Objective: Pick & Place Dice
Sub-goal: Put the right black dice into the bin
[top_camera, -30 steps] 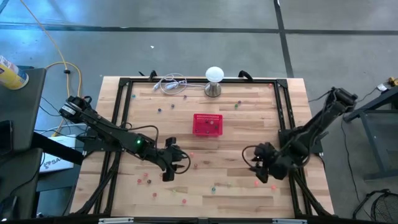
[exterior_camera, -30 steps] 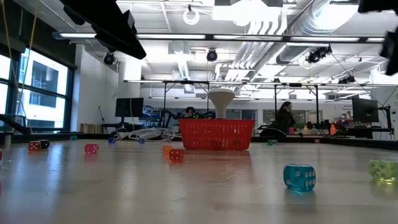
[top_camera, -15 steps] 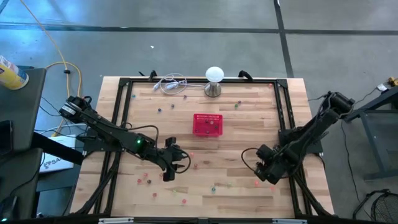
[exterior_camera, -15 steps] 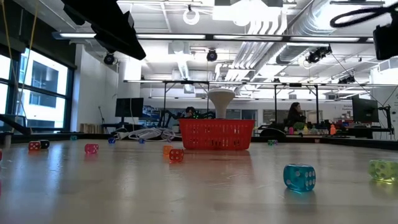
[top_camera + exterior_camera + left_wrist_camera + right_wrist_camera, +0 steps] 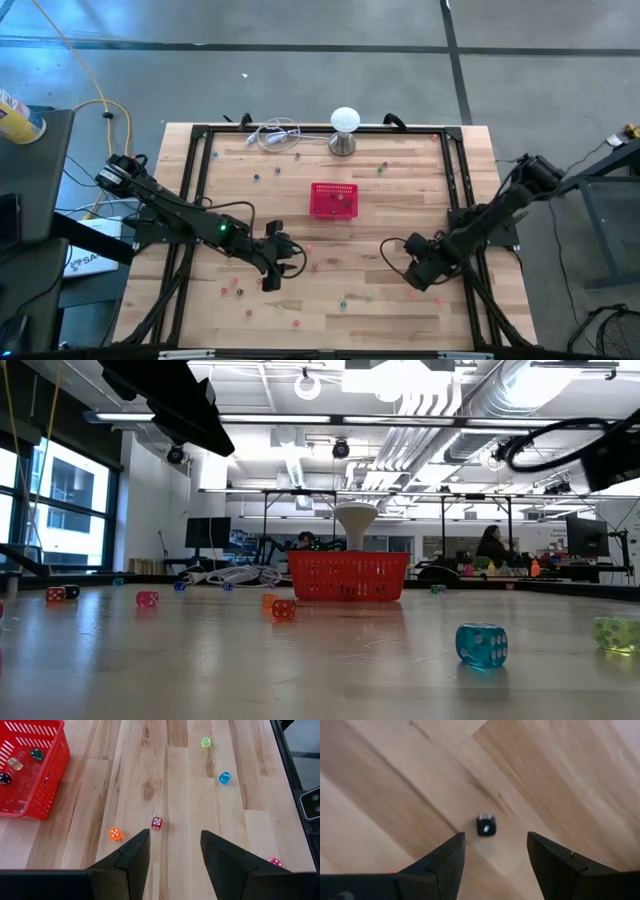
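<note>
The right hand [image 5: 495,851], fingers spread and empty, hovers over a dark die [image 5: 486,825] at the table's [image 5: 400,210] four o'clock; few dice sit in the red basket [image 5: 333,200], most remain scattered.

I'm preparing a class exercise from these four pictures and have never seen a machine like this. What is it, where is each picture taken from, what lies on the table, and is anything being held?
It is a robot with two dark arms at a wooden table. One picture looks straight down, one looks level across the tabletop, and two come from cameras on the wrists. Small coloured dice lie scattered around a red mesh basket, which already holds a few. A white ball-shaped lamp stands at the far edge. The left gripper and the right gripper are both open and hold nothing; the right one hangs over a dark die.
</note>
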You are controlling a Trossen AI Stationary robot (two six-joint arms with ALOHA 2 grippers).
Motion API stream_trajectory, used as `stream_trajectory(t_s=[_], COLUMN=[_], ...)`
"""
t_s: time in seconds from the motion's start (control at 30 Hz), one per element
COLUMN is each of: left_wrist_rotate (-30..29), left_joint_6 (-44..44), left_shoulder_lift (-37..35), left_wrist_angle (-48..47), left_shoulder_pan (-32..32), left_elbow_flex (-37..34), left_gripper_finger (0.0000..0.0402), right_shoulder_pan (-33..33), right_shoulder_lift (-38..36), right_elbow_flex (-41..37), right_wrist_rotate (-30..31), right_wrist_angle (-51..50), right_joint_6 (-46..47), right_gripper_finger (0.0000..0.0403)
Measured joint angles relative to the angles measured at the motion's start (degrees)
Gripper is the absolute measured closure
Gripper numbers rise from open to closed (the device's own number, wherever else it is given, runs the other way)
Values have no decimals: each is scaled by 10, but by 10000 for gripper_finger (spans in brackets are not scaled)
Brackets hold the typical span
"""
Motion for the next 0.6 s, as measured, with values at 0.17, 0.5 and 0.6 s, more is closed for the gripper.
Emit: stream_trajectory(t_s=[0.17,0.5,0.6], left_wrist_rotate=[0,0,0], left_joint_6=[-5,-2,-3], left_shoulder_lift=[0,0,0], left_wrist_angle=[0,0,0], left_shoulder_pan=[-1,-1,-2], left_elbow_flex=[0,0,0], left_gripper_finger=[233,233,233], right_shoulder_pan=[-30,-41,-41], right_shoulder_lift=[2,2,2], right_elbow_flex=[0,0,0], right_wrist_rotate=[-5,-34,-37], right_wrist_angle=[14,17,26], right_joint_6=[-24,-27,-27], right_gripper_finger=[199,199,199])
